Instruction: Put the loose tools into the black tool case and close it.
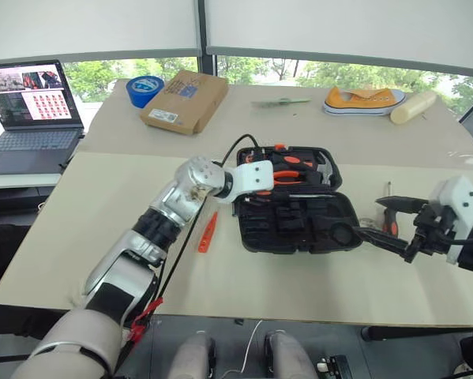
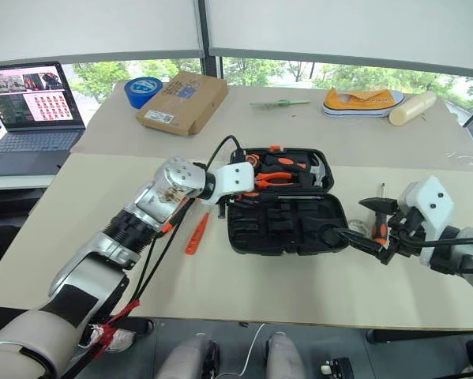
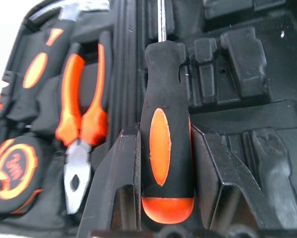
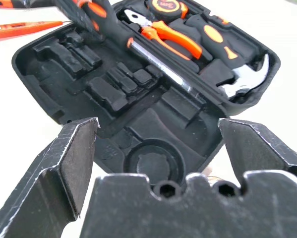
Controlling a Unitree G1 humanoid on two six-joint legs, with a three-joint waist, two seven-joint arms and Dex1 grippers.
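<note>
**A:** What do we have in front of us?

**B:** The black tool case [image 1: 298,213] lies open on the pale worktop [image 1: 102,205], around its middle. Its far half already holds the orange-handled pliers [image 3: 81,119], a hammer [image 4: 237,74] and a tape measure [image 3: 12,173]; the moulded recesses of the near half are mostly bare. Our left hand [image 3: 160,198] hangs over the hinge line, its fingers clamped on the black-and-orange handle of a screwdriver [image 3: 163,124], the steel shaft pointing out along the case.

**A:** And how will that tool handle?

**B:** We judge it stiff and fairly light — the rubbery handle is the place to hold it, since the bare shaft would be slippery. It should need lining up with a long recess before it drops in. The case itself looks like hard plastic; for closing, we would push on the lid's outer edge.

**A:** What else is about?

**B:** Our right hand [image 4: 155,163] waits by the case's right end, jaws wide apart and holding nothing. Just beyond it a second screwdriver [image 1: 388,213] lies on the worktop. A slim orange tester screwdriver [image 1: 208,232] lies left of the case. Farther back — well clear — are a cardboard box [image 1: 185,100], a blue tape roll [image 1: 144,89], a shoe [image 1: 364,100] and a laptop [image 1: 31,110]. Nothing blocks the recesses.
</note>
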